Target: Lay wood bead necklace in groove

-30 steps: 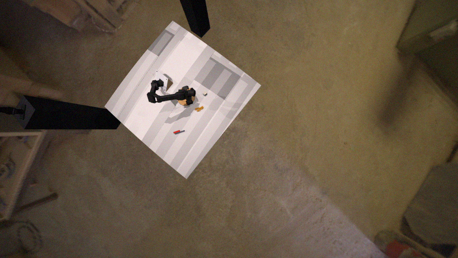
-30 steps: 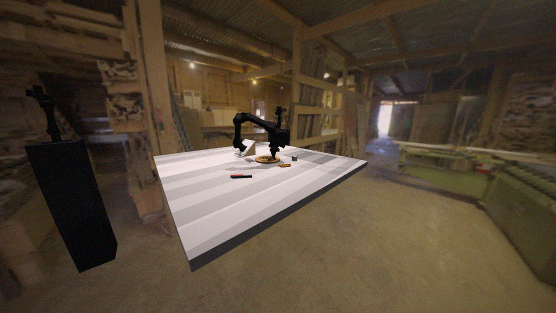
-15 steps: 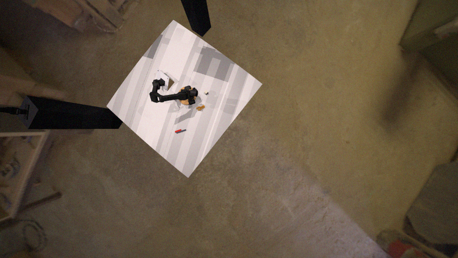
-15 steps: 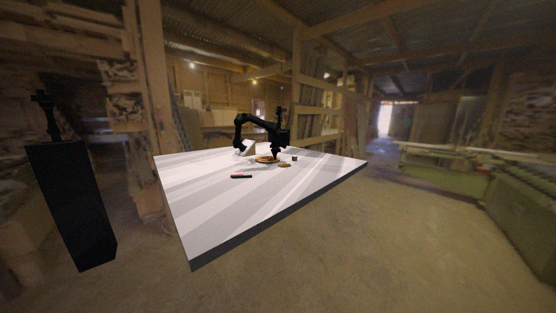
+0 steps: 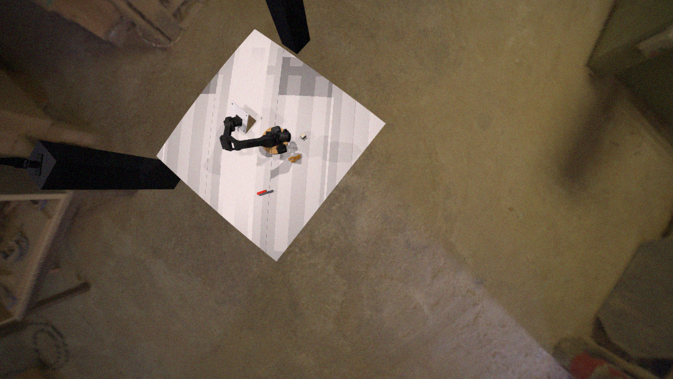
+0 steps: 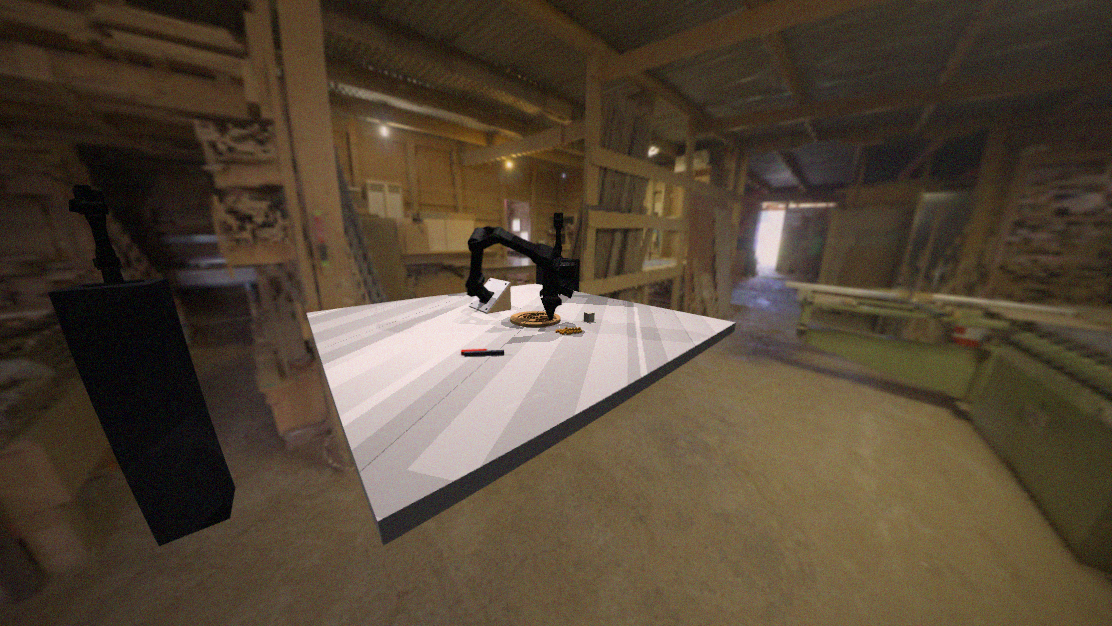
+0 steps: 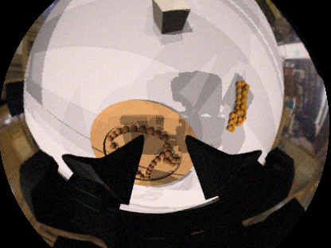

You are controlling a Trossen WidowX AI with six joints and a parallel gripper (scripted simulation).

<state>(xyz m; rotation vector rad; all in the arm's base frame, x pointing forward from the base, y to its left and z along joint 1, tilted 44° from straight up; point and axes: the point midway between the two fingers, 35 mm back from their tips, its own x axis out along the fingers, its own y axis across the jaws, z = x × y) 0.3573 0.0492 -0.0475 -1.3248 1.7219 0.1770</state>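
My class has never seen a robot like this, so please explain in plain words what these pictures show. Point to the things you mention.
One black jointed arm ends in a two-fingered gripper [image 7: 165, 138]. The top picture looks down, the exterior one from the side, and the wrist one past the fingers. On the white table [image 5: 244, 226] [image 6: 435, 412] lies a round wooden board [image 5: 269, 148] [image 6: 515, 319] [image 7: 115, 111] bearing a brown bead necklace [image 7: 142, 129], partly off its groove. Nearby are orange beads [image 5: 295, 158] [image 6: 569, 331] [image 7: 240, 105] and a small block [image 5: 303, 136] [image 6: 589, 317] [image 7: 172, 20]. The gripper is open, holding nothing.
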